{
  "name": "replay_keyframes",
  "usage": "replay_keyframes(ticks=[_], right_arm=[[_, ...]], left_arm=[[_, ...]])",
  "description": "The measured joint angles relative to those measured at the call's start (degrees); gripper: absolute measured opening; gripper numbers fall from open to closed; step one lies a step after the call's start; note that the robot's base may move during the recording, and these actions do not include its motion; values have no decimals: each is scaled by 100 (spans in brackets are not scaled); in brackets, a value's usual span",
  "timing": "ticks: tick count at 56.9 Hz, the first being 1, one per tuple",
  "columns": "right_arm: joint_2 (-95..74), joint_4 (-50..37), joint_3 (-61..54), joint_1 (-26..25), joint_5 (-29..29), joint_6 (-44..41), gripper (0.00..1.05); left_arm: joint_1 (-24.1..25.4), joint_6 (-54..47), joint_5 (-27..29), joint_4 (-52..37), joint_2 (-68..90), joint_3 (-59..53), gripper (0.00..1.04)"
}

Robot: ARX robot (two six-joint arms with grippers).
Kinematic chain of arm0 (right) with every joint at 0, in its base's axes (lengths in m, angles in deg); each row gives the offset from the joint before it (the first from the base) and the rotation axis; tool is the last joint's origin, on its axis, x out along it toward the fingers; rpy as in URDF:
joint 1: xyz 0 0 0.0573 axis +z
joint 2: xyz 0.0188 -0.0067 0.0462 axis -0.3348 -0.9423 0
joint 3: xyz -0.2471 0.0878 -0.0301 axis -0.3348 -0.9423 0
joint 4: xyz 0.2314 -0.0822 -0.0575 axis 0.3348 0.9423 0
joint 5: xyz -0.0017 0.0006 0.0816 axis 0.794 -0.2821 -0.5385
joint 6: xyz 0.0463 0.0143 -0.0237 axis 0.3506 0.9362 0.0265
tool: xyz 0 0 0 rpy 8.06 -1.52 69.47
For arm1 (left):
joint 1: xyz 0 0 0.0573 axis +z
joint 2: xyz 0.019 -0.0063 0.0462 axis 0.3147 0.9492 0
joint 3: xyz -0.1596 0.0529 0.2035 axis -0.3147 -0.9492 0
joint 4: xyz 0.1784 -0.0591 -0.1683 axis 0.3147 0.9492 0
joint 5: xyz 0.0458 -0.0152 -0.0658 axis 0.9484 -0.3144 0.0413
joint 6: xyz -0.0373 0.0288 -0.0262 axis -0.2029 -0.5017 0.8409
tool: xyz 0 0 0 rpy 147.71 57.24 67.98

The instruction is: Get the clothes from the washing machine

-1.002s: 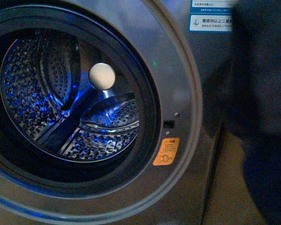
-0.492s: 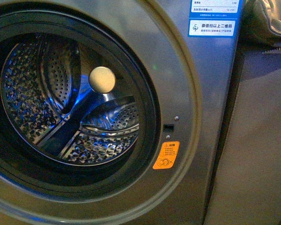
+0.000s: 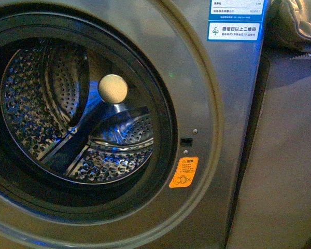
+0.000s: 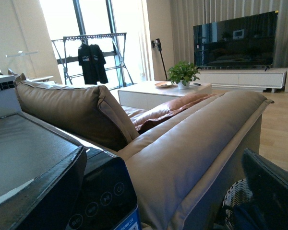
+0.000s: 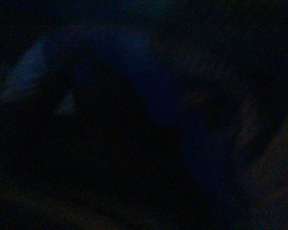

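Daylight from tall windows washes the living room in the left wrist view, where a dark control panel point(image 4: 103, 196) with round buttons sits nearest on the left, a tan leather sofa point(image 4: 182, 143) runs across the middle, and behind it stand a drying rack point(image 4: 93, 38) with a black shirt point(image 4: 92, 60), a white coffee table point(image 4: 149, 91), a potted plant point(image 4: 183, 73) and a television point(image 4: 235, 40). In the front view, the washing machine point(image 3: 207, 104) fills nearly everything: its perforated steel drum point(image 3: 36, 104) gapes at the left inside the black door rim, lit blue, with a cream round disc point(image 3: 113, 88) at the back; rightward come the latch hole point(image 3: 186, 141), the orange sticker point(image 3: 183, 172) below it and the blue-and-white labels point(image 3: 234, 26) above. Only bare steel shows in the drum, and I cannot tell where the clothes are. Right wrist view is dark. My left gripper stands wide open; whether the right one stands wide or narrow cannot be told.
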Motion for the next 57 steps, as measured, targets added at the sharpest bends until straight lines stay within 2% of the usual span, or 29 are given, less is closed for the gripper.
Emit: replay_keyframes(ticks=[9,14,17,20,25,32,42,50,57], right_arm=[[-446,820,-396,-2,-63,-894,58],[-627,890,-579,103,-11,-1207,76],[-612,763,-704,201,-63,-1248,90],[-476,632,-804,291,-90,-1198,99],[-46,203,-1019,450,-210,-909,97],[986,-566,-1255,734,-354,-26,97],[2608,-1384,-1300,1429,-42,1390,97],[3777,-1268,-1261,2441,765,2162,97],[4719,-970,-1311,3729,1687,2332,97]], left_arm=[[0,0,0,0,0,0,98],[0,0,0,0,0,0,98],[0,0,0,0,0,2,98],[0,0,0,0,0,0,98],[0,0,0,0,0,0,98],[0,0,0,0,0,0,98],[0,0,0,0,0,2,98],[0,0,0,0,-2,2,98],[0,0,0,0,-2,2,98]])
